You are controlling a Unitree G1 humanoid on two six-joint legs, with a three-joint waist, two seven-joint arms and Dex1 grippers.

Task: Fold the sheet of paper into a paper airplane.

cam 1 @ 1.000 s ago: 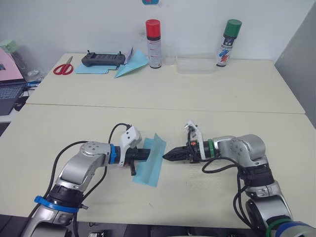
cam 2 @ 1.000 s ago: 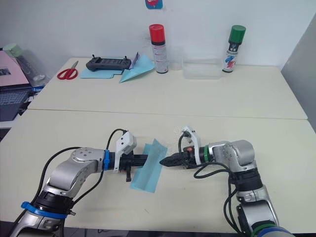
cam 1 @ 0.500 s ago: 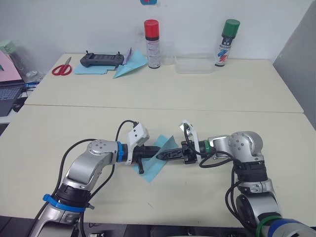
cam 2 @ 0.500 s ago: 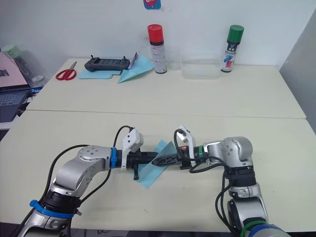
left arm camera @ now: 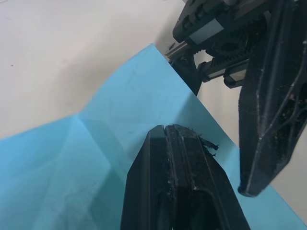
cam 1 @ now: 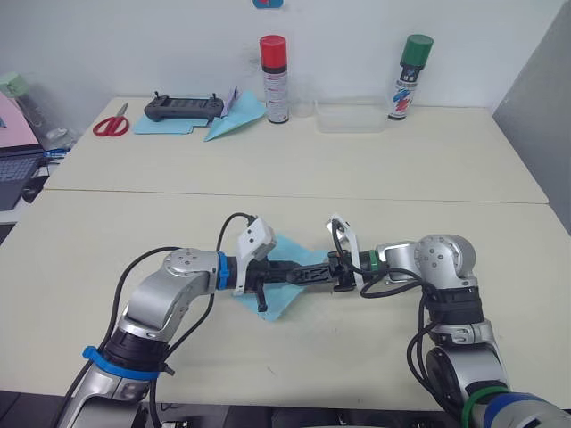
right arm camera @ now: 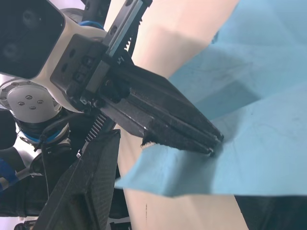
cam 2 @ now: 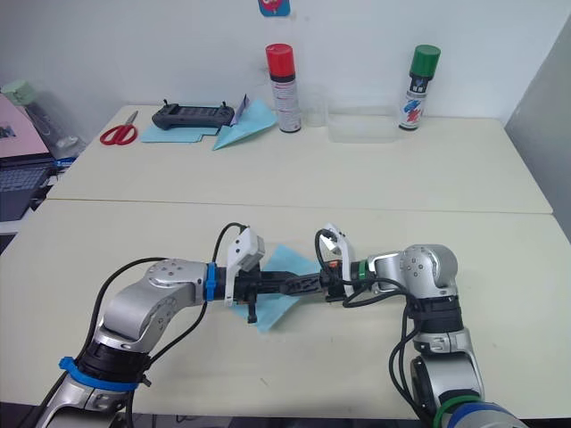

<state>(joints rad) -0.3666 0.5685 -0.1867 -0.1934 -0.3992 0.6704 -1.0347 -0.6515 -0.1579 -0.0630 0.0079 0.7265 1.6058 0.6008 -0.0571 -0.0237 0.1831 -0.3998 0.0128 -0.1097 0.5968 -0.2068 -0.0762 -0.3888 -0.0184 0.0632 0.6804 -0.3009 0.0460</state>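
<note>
The sheet of paper (cam 1: pixel 278 301) is light blue and creased, and lies partly folded on the near table between my two arms. My left gripper (left arm camera: pixel 166 128) reaches in from the left, shut on the paper near a crease, with blue showing on both sides of its fingers. My right gripper (cam 1: pixel 305 275) comes from the right and stands open, its tips overlapping the left gripper's. One of its fingers (right arm camera: pixel 84 191) passes beside the left fingertips. The other is mostly hidden under the paper.
On the far table stand a red-capped spray can (cam 1: pixel 274 67), a green-capped spray can (cam 1: pixel 404 76) and a clear container (cam 1: pixel 351 116). Red scissors (cam 1: pixel 111 123), a black controller (cam 1: pixel 185 107) and a blue paper dart (cam 1: pixel 234 120) lie at its far left. A laptop (cam 1: pixel 18 160) sits at the left edge.
My right gripper has moved left, from beside the paper's right edge to overlap the left fingertips. The left gripper pushed a little right. The paper has turned and dropped from a raised strip to a flatter shape.
</note>
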